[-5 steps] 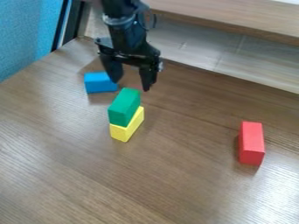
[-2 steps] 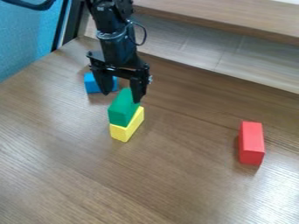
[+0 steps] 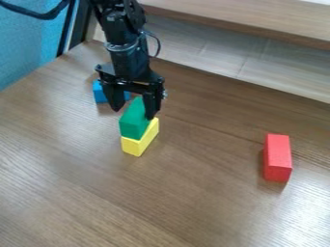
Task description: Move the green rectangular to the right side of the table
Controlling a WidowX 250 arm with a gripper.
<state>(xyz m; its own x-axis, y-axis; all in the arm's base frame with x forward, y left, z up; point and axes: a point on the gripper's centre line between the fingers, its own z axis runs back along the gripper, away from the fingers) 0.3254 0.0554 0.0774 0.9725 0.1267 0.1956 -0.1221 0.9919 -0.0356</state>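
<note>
- Down and leftward since the earlier frame comes the black arm (image 3: 122, 50), over the wooden table (image 3: 77, 193) that spans the picture!
- Gripper (image 3: 133, 114), upper left: fingers spread, straddling the far part of the green block (image 3: 132, 126) (contact? can't tell from this angle).
- Red block (image 3: 278, 157), right of the frame, well apart from the others.
- Green block, left of centre, perched on the yellow block (image 3: 141, 144).
- Blue block (image 3: 100, 94), upper left, partly behind the gripper.

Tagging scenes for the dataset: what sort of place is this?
Probably a robot test bench: a black robot arm over a wood-grain table, with coloured blocks, including a red one.
</note>
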